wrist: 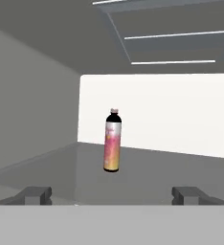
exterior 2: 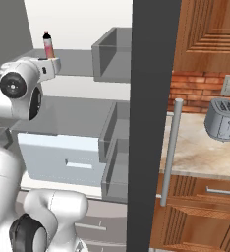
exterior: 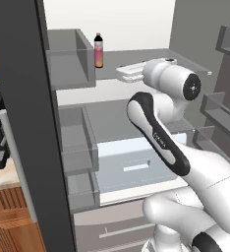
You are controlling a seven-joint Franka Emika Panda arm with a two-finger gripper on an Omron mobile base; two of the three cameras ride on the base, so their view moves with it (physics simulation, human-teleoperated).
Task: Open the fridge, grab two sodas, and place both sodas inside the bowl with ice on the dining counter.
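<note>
The fridge [exterior: 136,58] stands open, white inside with grey shelves. One soda [wrist: 112,141], a pale pink-white cylinder with a dark top, stands upright on the upper shelf near the back wall [exterior: 99,50] [exterior 2: 48,45]. My gripper [wrist: 112,195] is open and points straight at it, still a good way short of it, with nothing between its fingertips [wrist: 37,194]. From the left base view the hand [exterior: 129,72] hovers just over the same shelf, to the right of the soda. The bowl and the dining counter are out of view.
The open fridge doors flank the arm, each with grey bins [exterior: 70,59] [exterior 2: 112,59]. A pale drawer [exterior: 136,167] sits below the lower shelf. To the right is a door handle bar [exterior 2: 170,152], then a wall counter [exterior 2: 200,157] with a toaster [exterior 2: 221,119].
</note>
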